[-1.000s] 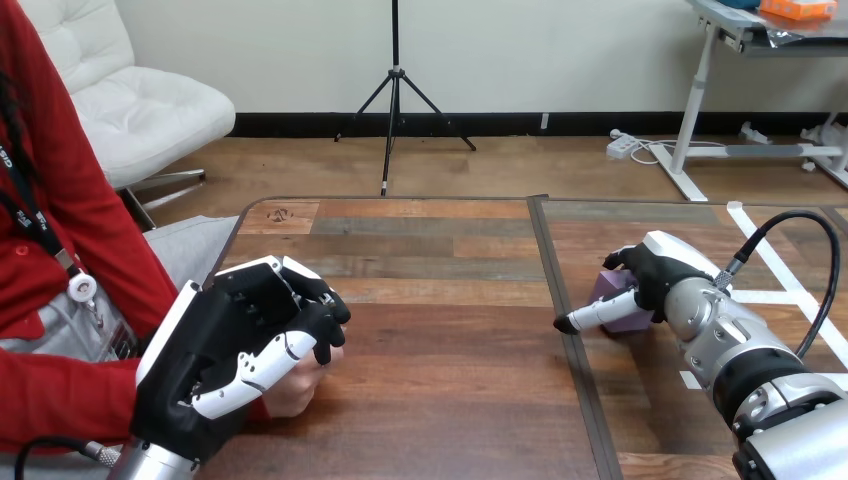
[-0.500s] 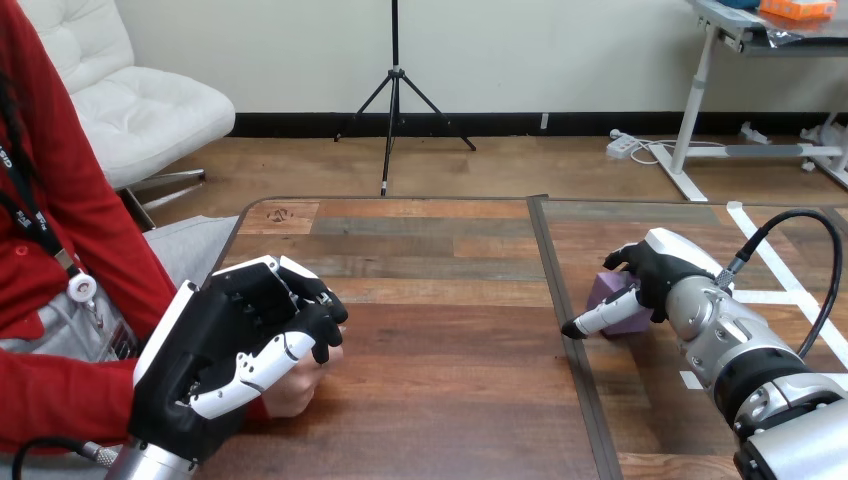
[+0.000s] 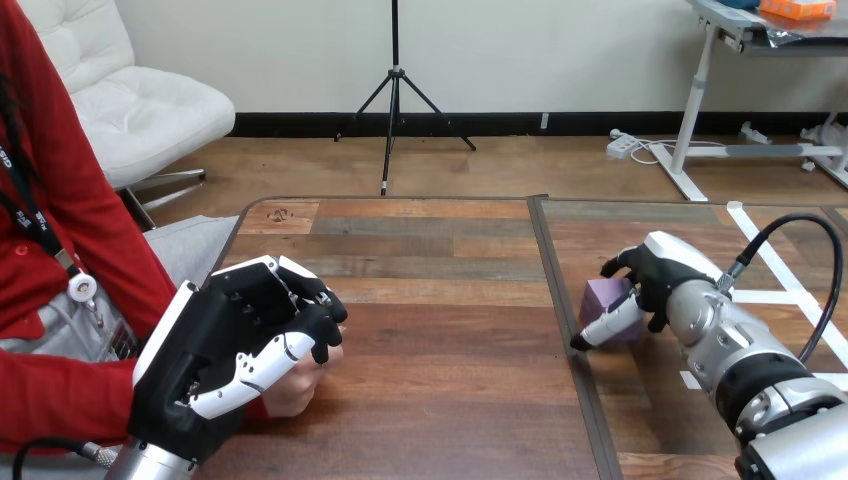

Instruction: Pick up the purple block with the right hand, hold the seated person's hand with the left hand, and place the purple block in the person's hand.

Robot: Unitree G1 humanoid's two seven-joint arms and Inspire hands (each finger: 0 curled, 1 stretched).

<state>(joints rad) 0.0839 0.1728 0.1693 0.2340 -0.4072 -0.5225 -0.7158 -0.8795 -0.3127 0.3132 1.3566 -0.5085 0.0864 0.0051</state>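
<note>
The purple block (image 3: 601, 297) rests on the wooden table (image 3: 450, 400), right of the middle seam. My right hand (image 3: 655, 275) is at it: curled fingers reach over its far side and the thumb (image 3: 605, 328) lies along its near side, not yet pinching it. At the lower left, my left hand (image 3: 215, 345) is in front of the person's hand (image 3: 292, 388), with its fingers curled round nothing. The person's hand is closed in a fist, and only its lower part shows under my fingers.
A dark seam (image 3: 560, 300) runs front to back between the two tabletop halves, just left of the block. White tape strips (image 3: 770, 297) lie on the right half. The person's red sleeve (image 3: 60, 395) lies along the table's left edge.
My right hand has drawn slightly right and toward me, and its thumb has dropped lower along the block's near side, so more of the block's left part shows. The left hand has stayed put.
</note>
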